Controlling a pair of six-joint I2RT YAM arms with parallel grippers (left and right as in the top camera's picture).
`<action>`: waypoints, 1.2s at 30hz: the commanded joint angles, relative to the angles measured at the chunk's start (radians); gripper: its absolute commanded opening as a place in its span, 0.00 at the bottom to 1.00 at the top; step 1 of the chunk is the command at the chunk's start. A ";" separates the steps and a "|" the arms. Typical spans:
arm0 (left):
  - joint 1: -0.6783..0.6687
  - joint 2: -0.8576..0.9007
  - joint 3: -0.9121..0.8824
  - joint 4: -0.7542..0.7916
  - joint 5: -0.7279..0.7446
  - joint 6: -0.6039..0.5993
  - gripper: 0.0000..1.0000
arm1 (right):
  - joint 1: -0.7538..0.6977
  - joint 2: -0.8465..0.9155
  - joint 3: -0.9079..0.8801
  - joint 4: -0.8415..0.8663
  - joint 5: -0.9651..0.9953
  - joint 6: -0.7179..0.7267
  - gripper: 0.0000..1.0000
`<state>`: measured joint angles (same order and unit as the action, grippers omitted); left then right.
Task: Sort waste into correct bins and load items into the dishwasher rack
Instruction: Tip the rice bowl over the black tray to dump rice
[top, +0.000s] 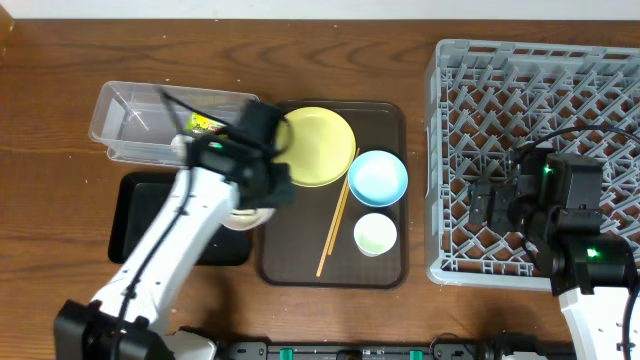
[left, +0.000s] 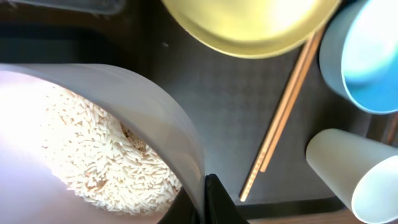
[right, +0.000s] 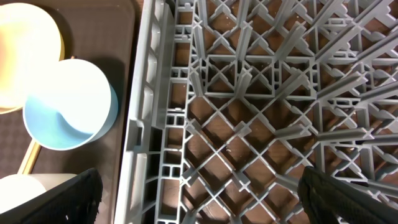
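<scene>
Rice (left: 106, 155) lies heaped in the white bowl (left: 155, 118), and the left tool (left: 200, 208) pinches the bowl's rim. Just past that tool, on the brown tray (left: 217, 99), lie the chopsticks (left: 283, 112), with the yellow plate (left: 249, 25), blue bowl (left: 360, 62) and pale cup (left: 348, 174) close around them. The right tool (right: 199, 199), fingers spread wide, hangs over the grey rack (right: 249, 93) directly beneath it.

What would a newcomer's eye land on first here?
The white bowl heaped with rice, pinched at its rim by the left claw at the brown tray's left edge. Next comes the big grey rack at right, with nothing in it and the right claw open above it.
</scene>
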<state>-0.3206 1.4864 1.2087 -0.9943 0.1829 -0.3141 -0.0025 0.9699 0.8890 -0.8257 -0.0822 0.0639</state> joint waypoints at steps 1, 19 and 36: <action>0.121 0.000 -0.001 -0.005 0.172 0.136 0.06 | 0.010 -0.003 0.021 -0.001 -0.004 0.002 0.99; 0.781 0.012 -0.357 0.152 1.051 0.505 0.06 | 0.010 -0.003 0.021 -0.003 -0.004 0.002 0.99; 0.987 0.012 -0.389 0.146 1.354 0.451 0.06 | 0.010 -0.003 0.021 -0.006 -0.004 0.002 0.99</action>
<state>0.6586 1.4963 0.8265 -0.8448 1.4479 0.1459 -0.0025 0.9699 0.8890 -0.8284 -0.0822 0.0643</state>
